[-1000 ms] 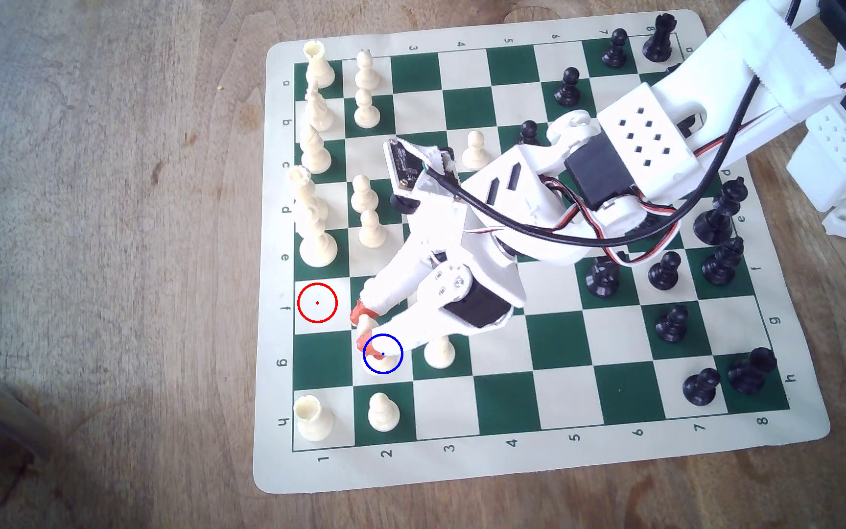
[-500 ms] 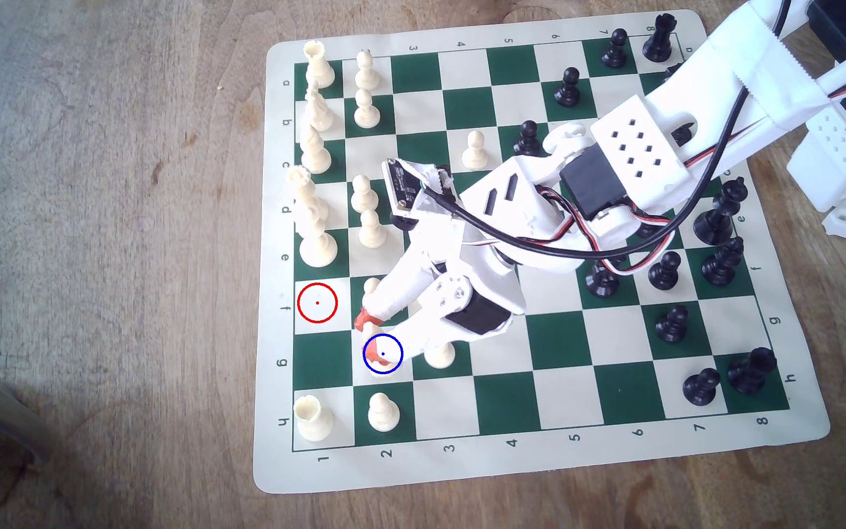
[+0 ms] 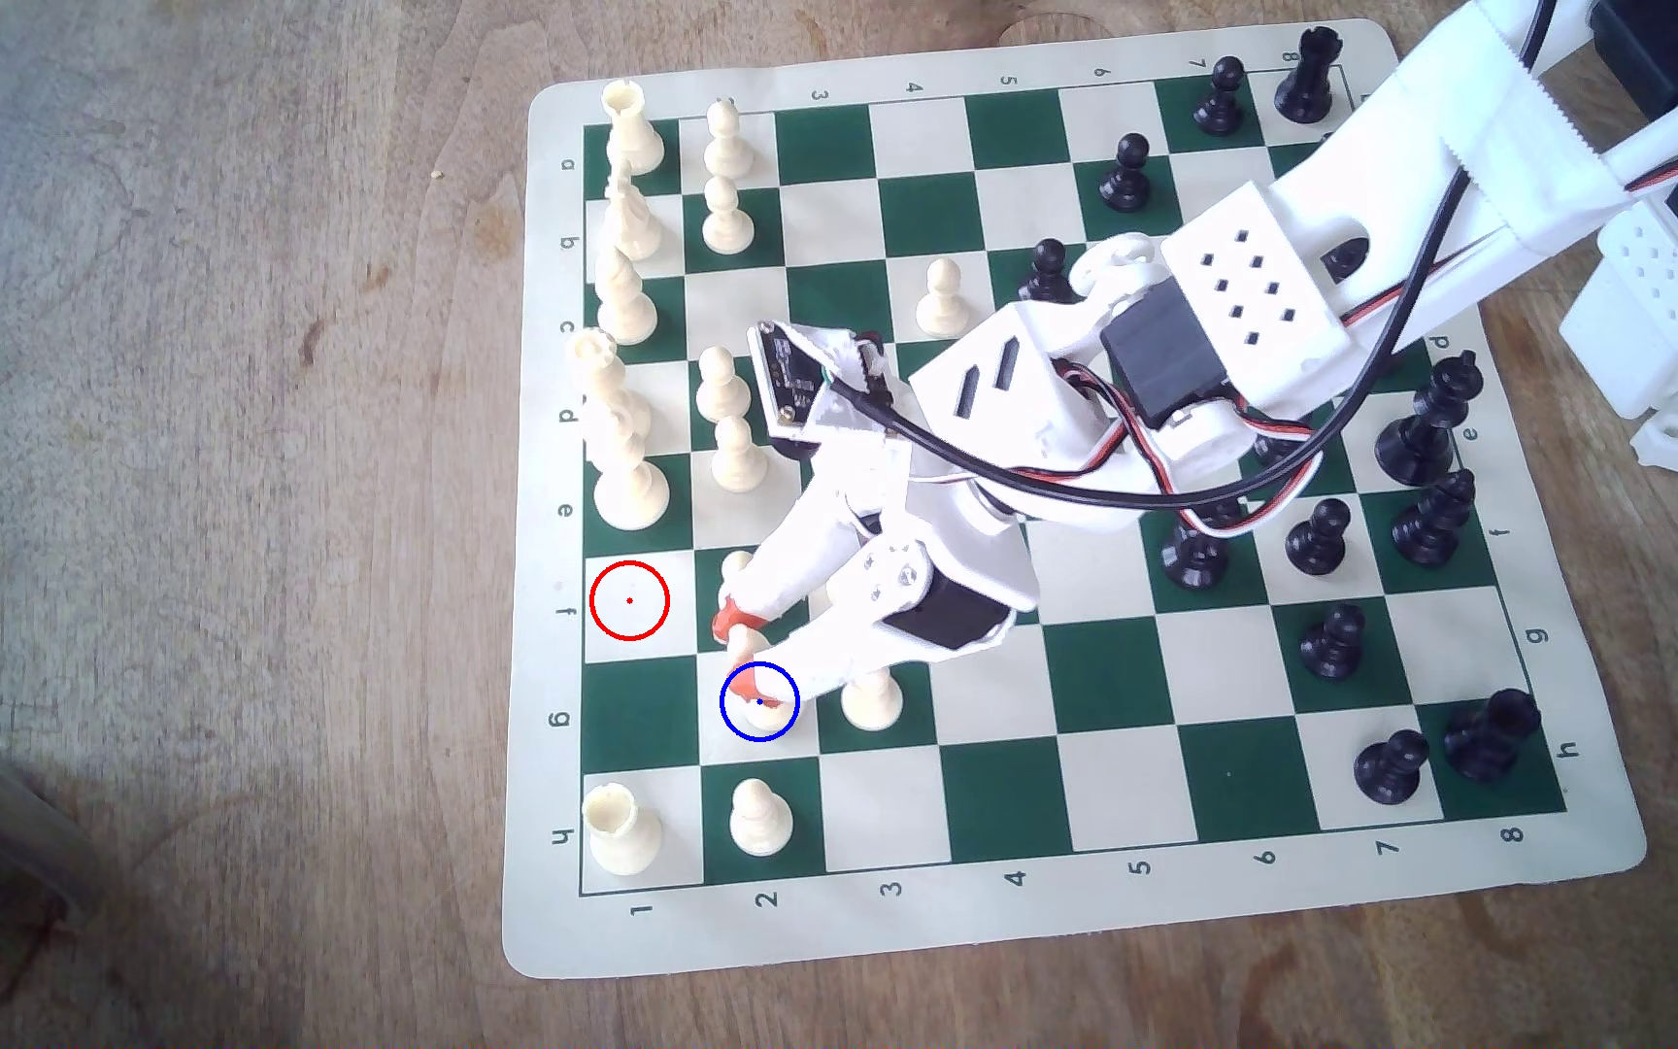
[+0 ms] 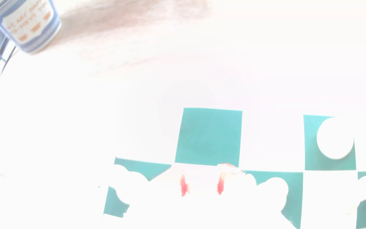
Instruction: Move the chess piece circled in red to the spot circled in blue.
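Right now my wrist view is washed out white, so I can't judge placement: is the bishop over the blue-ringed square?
Observer: Yes. In the exterior view the bishop sits between the orange-tipped jaws, and its lower part is inside the ring on the blue-ringed square.
Operator: Is the red-ringed square empty?
Observer: Yes, the red-ringed square holds no piece.
Operator: Any neighbours close by?
Observer: A cream pawn stands on the next green square, to the exterior view's right of the bishop, close to the jaws.
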Controlling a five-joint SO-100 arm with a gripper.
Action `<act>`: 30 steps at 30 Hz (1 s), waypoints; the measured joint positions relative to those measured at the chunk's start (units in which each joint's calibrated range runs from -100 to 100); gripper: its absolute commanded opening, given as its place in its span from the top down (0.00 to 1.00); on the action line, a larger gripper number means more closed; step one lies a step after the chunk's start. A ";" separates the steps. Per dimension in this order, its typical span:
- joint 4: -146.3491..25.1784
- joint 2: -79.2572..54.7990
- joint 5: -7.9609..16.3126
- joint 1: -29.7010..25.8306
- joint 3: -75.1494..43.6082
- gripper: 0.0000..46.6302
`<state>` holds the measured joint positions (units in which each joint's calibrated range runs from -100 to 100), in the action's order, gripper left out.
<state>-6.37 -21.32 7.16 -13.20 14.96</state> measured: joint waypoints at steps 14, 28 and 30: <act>0.00 -0.08 0.00 0.00 0.00 0.29; -1.67 0.00 0.10 0.00 0.00 0.29; -2.23 0.84 0.10 0.00 0.54 0.29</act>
<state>-8.61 -20.49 7.25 -13.20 15.50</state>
